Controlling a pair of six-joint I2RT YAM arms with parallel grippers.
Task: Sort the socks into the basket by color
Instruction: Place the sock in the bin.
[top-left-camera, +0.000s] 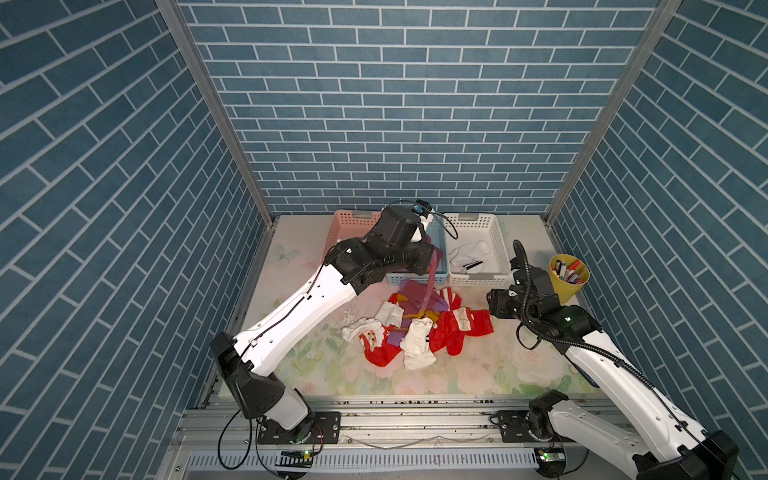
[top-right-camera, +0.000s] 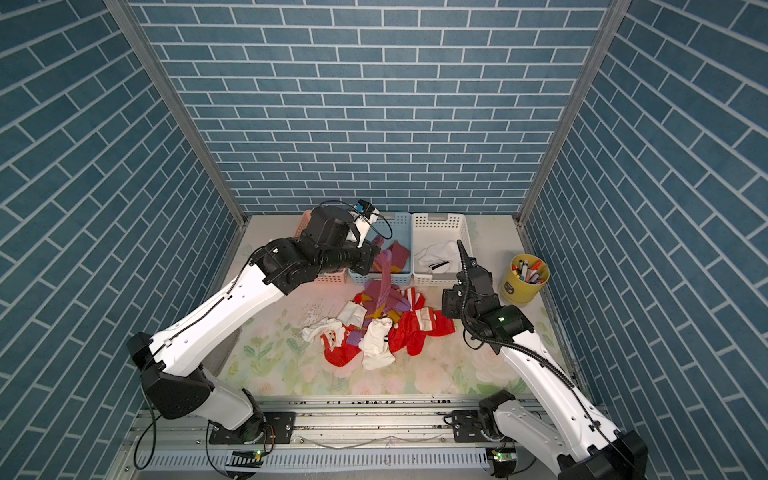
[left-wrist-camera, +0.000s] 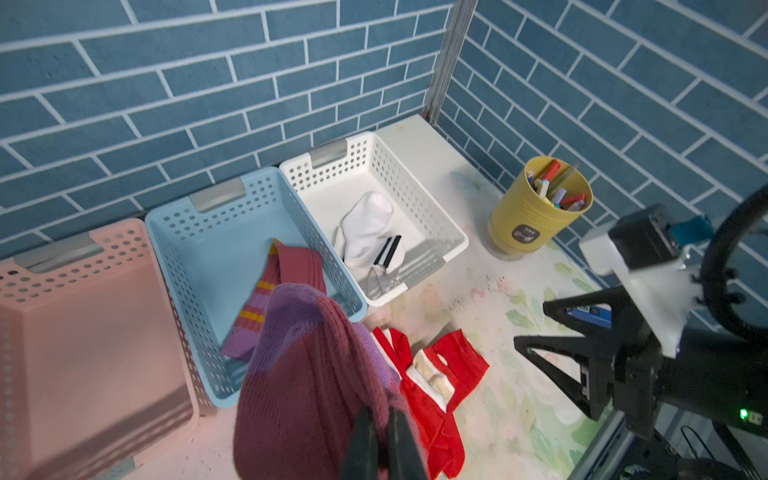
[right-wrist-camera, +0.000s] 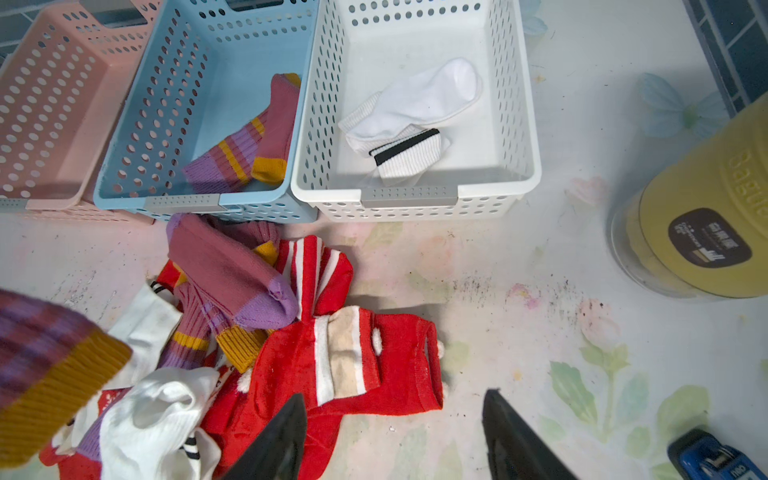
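Three baskets (right-wrist-camera: 409, 195), one pen cup (right-wrist-camera: 706, 199)

In both top views the left arm (top-left-camera: 299, 307) hides most of the pink basket (top-left-camera: 348, 226). In the left wrist view the left hand (left-wrist-camera: 380, 415) shows only fingertips (left-wrist-camera: 361, 442), cut by the frame edge and sunk in the maroon sock (left-wrist-camera: 307, 374). In the right wrist view this sock's cuff is blurred and cropped, the right hand (right-wrist-camera: 395, 395) shows fingertips only, and the yellow cup (right-wrist-camera: 702, 199) is cropped, its label unreadable. Lower socks of the pile (top-left-camera: 415, 336) lie covered; their number cannot be told.
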